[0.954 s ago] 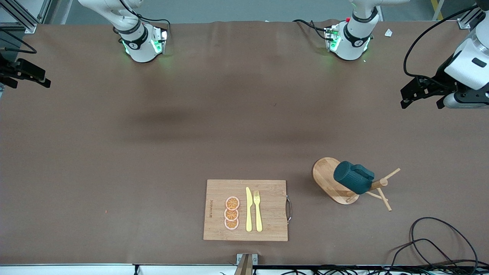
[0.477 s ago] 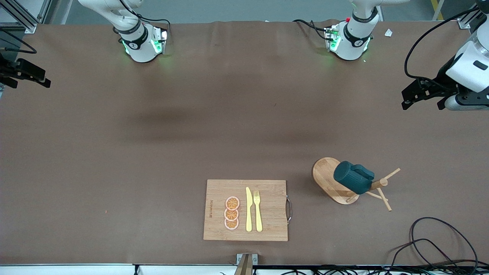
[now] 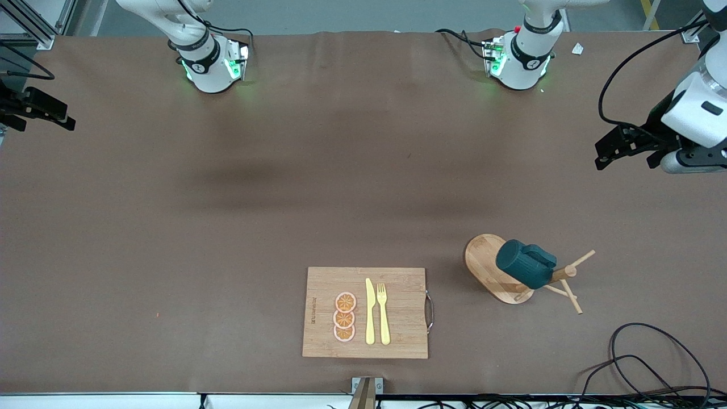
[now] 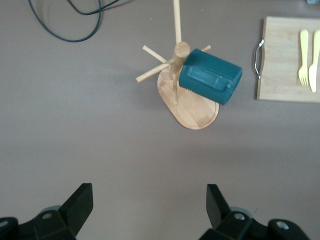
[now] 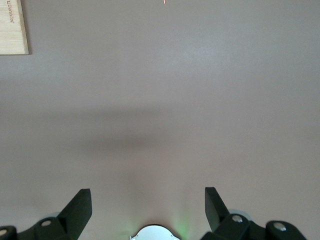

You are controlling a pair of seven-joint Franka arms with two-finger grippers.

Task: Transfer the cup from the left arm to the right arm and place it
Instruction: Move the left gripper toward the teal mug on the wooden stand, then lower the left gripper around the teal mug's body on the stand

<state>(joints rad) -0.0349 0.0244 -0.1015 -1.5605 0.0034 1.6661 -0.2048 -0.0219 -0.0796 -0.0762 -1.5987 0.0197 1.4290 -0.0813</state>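
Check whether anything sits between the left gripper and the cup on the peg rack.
Nothing visible does. The left gripper, jaws open, hangs over bare table at the left arm's end. Only brown table lies between it and the cup, which hangs on the wooden peg rack.

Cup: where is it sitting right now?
In the front view the cup hangs tilted on the wooden peg rack, toward the left arm's end of the table, beside the cutting board; neither tool holds it.
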